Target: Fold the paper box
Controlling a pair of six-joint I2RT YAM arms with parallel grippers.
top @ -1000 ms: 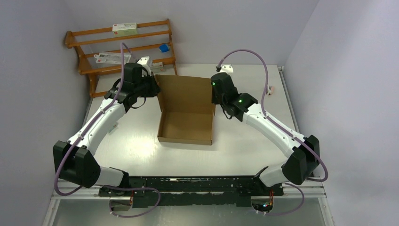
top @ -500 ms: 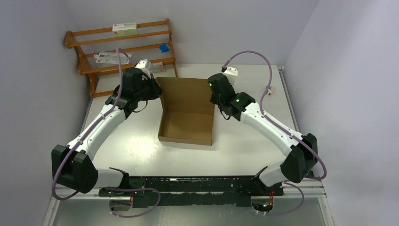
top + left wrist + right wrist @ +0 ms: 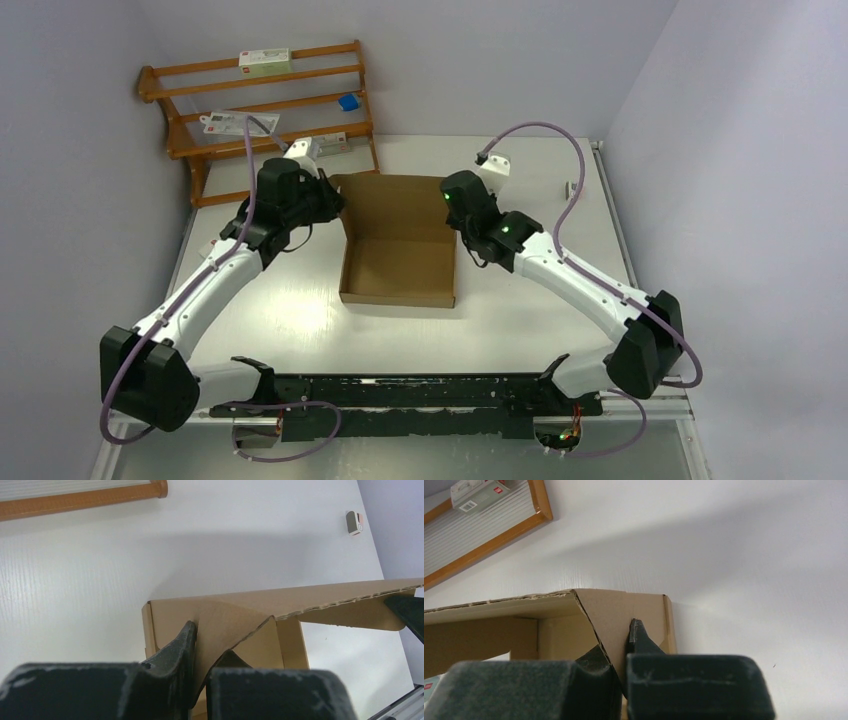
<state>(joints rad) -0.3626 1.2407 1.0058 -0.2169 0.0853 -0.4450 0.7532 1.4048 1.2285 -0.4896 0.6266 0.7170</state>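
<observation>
While the left end effector (image 3: 336, 200) and right end effector (image 3: 453, 207) pinch the box (image 3: 400, 265) at its lid corners, lid-closing is in hand. Next, both should probably lower it forward together.

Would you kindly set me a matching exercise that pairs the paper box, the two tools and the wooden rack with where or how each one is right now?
Things:
1. paper box
2. left tool
3. right tool
4. wooden rack

Places or states:
A. shut on the raised lid's right-hand side
B. stands at the far left
C. shut on the raised lid's left-hand side
D. brown, centre of the scene, lid raised

Pairs: 1-D, 2-C, 3-A, 4-B
</observation>
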